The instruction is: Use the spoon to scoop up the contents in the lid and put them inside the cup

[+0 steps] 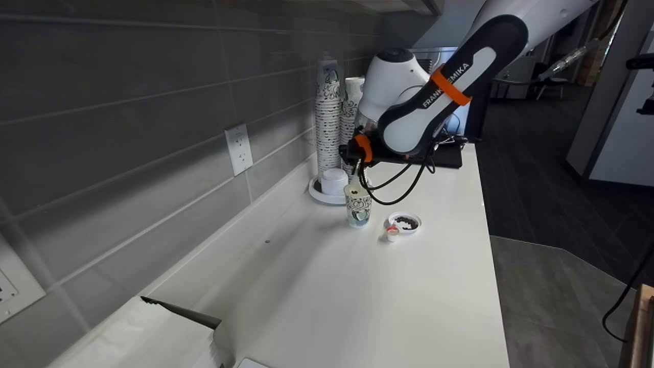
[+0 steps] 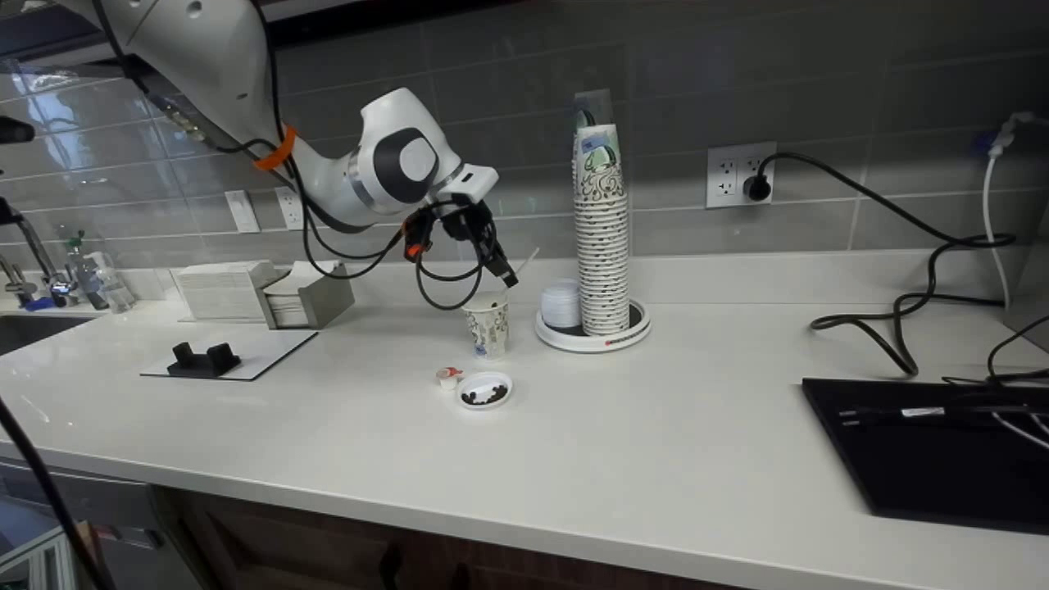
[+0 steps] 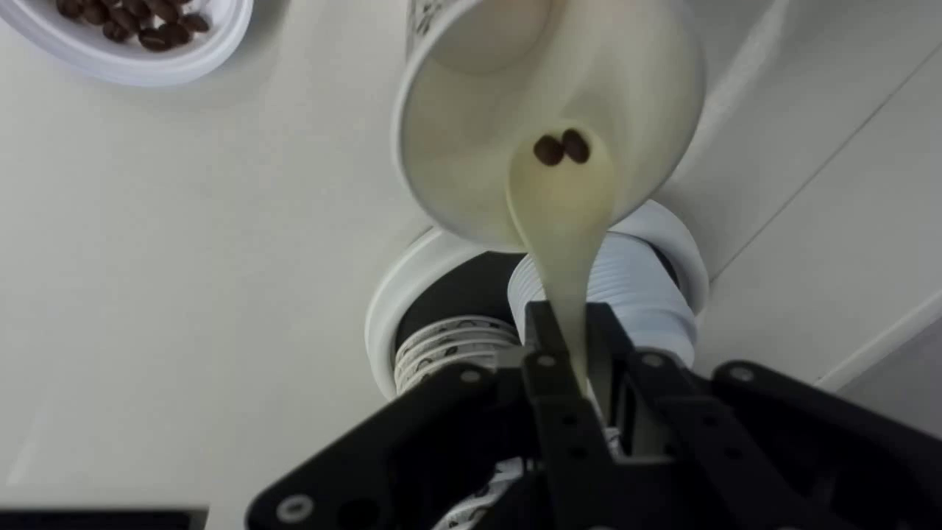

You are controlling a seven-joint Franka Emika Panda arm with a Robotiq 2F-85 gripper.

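Two dark brown beans (image 3: 549, 150) are seen in the wrist view lying in the bowl of the pale spoon (image 3: 563, 206), close to its tip. The bowl is held over the mouth of the cup (image 3: 464, 154), and the rim is crossed at about six o'clock; whether the cup is touched cannot be told. The handle is pinched from both sides by the gripper (image 3: 572, 324). More beans (image 3: 153, 39) are gathered in the lid (image 3: 171, 71), which is placed between nine and ten o'clock from the cup and is cut off by the edge of that view.

In an exterior view the cup is shown upright on the white counter (image 2: 623, 459), with the lid near it at six o'clock. Just beside the lid, at ten o'clock, a small pod (image 2: 447, 381) is set. At three o'clock from the cup, a tall stack of nested cups (image 2: 605, 254) and a short white stack (image 2: 561, 304) are borne by a round white tray (image 2: 565, 342). The robot arm (image 2: 324, 170) is seen between ten and eleven o'clock.
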